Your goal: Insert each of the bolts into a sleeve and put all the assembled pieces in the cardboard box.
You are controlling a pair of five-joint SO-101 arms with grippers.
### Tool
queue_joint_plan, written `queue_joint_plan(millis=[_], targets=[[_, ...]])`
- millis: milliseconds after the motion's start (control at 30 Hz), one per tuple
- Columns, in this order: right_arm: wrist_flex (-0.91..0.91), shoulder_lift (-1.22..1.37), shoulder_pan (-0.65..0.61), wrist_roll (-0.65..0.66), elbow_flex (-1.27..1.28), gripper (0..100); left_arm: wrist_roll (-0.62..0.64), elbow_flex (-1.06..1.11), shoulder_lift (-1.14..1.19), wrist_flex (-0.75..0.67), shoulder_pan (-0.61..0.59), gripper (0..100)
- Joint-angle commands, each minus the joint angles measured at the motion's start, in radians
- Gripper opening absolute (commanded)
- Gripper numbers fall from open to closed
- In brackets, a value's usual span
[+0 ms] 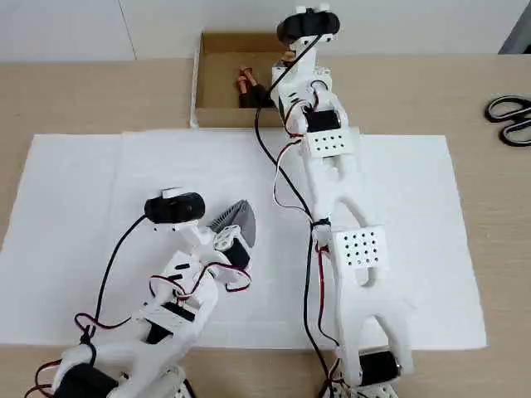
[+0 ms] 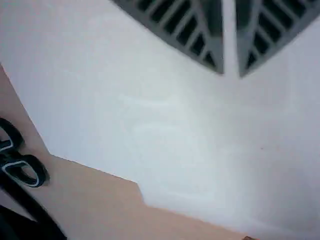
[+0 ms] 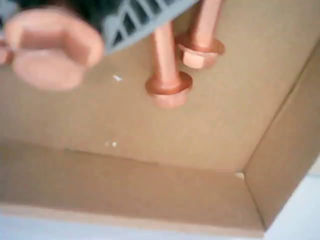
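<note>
My right gripper (image 1: 282, 75) hangs in the cardboard box (image 1: 197, 83), and I cannot tell if it is clamped or loose; a blurry copper piece (image 3: 50, 50) sits right by it, and two bolts (image 3: 167, 85) lie side by side on the brown floor. They look like hard, smooth metal with round stems and wide heads, so I think they are slippery and roll fast; I would pinch one across the stem. My left gripper (image 2: 231, 72) hovers over the white paper (image 2: 150, 125), its grey ribbed fingers (image 2: 190, 30) closed to a crack on nothing.
</note>
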Motion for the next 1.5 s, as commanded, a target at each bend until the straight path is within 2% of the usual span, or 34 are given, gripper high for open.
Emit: queue_joint_plan(millis=[0, 133, 400, 567, 667, 767, 800, 933, 1000, 1133, 1233, 1333, 1400, 1467], targets=[[-0.030, -0.001, 0.012, -0.002, -0.018, 0.3, 0.000, -0.004, -0.003, -0.021, 0.005, 1], [-0.042, 0.035, 0.010, 0.000, -0.018, 3.3, 0.000, -0.004, -0.003, -0.021, 0.005, 1], [-0.047, 0.058, 0.008, -0.002, -0.035, 38.8, 0.000, -0.007, -0.003, -0.021, 0.005, 1], [-0.010, 0.058, 0.007, -0.005, -0.158, 42.0, 0.000, -0.015, -0.003, -0.021, 0.000, 1], [0.196, 0.054, -0.018, -0.006, -0.293, 42.0, 0.000, -0.019, 0.000, -0.021, -0.003, 1], [0.549, 0.001, -0.048, -0.009, -0.489, 42.0, -0.006, -0.019, -0.003, -0.021, -0.006, 1], [0.647, -0.038, -0.059, -0.008, -0.465, 42.0, -0.026, -0.019, -0.003, -0.021, -0.014, 1], [1.079, -0.306, -0.117, -0.003, -0.473, 42.0, -0.210, -0.016, -0.005, -0.023, -0.005, 1], [1.145, -0.438, -0.137, 0.000, -0.451, 42.0, -0.264, -0.015, -0.005, -0.023, -0.006, 1], [1.156, -0.657, -0.137, 0.005, -0.315, 42.0, -0.304, -0.013, -0.005, -0.014, -0.071, 1], [1.164, -0.840, -0.142, 0.043, -0.063, 42.0, -0.321, -0.013, -0.043, 0.049, -0.158, 1], [1.159, -1.082, -0.156, 0.046, 0.310, 42.0, -0.253, -0.015, -0.176, 0.262, -0.212, 1], [1.153, -1.260, -0.179, 0.046, 0.585, 42.0, -0.133, -0.018, -0.311, 0.437, -0.265, 1], [1.135, -1.417, -0.196, 0.044, 0.848, 42.0, -0.170, -0.025, -0.488, 0.580, -0.330, 1]])
